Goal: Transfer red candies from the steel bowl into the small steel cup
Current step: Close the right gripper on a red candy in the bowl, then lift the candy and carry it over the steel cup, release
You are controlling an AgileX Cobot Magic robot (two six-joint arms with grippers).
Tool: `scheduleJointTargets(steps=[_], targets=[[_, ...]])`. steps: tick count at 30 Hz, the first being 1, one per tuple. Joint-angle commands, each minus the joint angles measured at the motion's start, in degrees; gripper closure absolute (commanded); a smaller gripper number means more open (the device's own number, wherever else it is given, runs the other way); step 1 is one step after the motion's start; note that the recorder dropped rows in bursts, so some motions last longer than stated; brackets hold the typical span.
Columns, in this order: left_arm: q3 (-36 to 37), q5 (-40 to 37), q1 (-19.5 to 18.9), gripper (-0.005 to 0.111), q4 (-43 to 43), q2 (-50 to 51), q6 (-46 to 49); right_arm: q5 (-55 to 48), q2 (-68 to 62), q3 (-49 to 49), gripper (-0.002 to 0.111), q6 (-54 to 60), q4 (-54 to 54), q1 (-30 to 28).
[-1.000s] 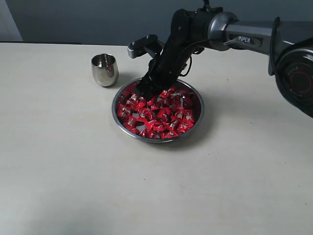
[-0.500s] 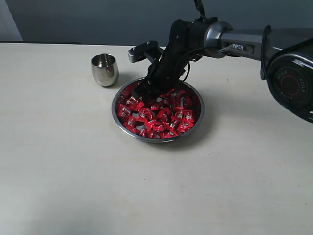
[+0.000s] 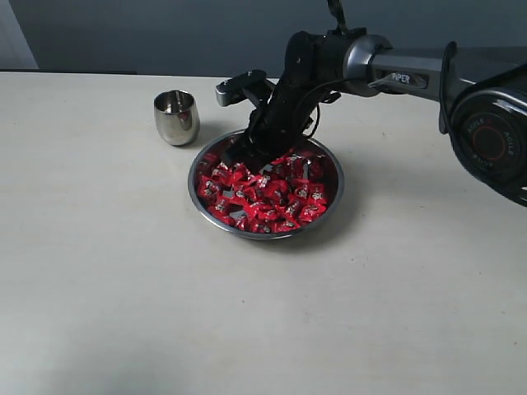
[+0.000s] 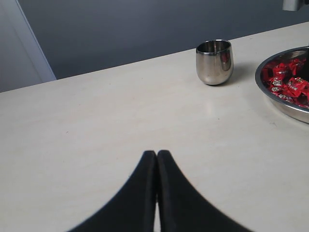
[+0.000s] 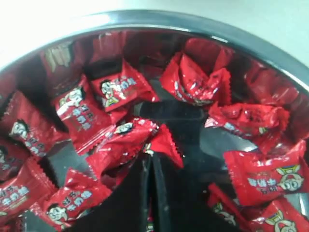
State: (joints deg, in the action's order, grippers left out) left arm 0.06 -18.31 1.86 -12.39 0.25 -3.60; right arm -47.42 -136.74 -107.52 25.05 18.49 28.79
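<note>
The steel bowl (image 3: 336, 197) sits mid-table, full of red candies (image 3: 272, 196). My right gripper (image 3: 236, 156) reaches down into its far left side. In the right wrist view the right gripper (image 5: 151, 157) is shut, with the crinkled edge of a red candy (image 5: 123, 142) pinched at its tips and the bowl rim (image 5: 193, 24) behind. The small steel cup (image 3: 176, 117) stands upright just left of the bowl. My left gripper (image 4: 156, 152) is shut and empty above bare table, facing the cup (image 4: 214, 62) and the bowl (image 4: 285, 108). It does not show in the exterior view.
The right arm (image 3: 395, 66) stretches in from the right at the back, above the bowl's far side. A dark wall (image 3: 165, 33) runs behind the table's far edge. Pale tabletop (image 3: 247, 321) spreads in front of the bowl.
The right gripper dipped lower into the candies at the bowl's left side, then its jaws went from open to shut on a wrapper. The cup, the bowl and the left gripper stayed put.
</note>
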Motion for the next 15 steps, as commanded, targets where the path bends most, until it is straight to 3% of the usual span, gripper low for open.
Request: scheduleJointTargets(steps=[1, 15], targets=[[-0.1, 0.4, 0.0, 0.106, -0.1, -0.2, -0.3, -1.2, 3.0, -0.2, 0.108, 0.1, 0.2, -0.1], [-0.1, 0.4, 0.0, 0.106, -0.1, -0.2, -0.3, 14.9, 8.8, -0.2, 0.108, 2.7, 11.6, 0.0]])
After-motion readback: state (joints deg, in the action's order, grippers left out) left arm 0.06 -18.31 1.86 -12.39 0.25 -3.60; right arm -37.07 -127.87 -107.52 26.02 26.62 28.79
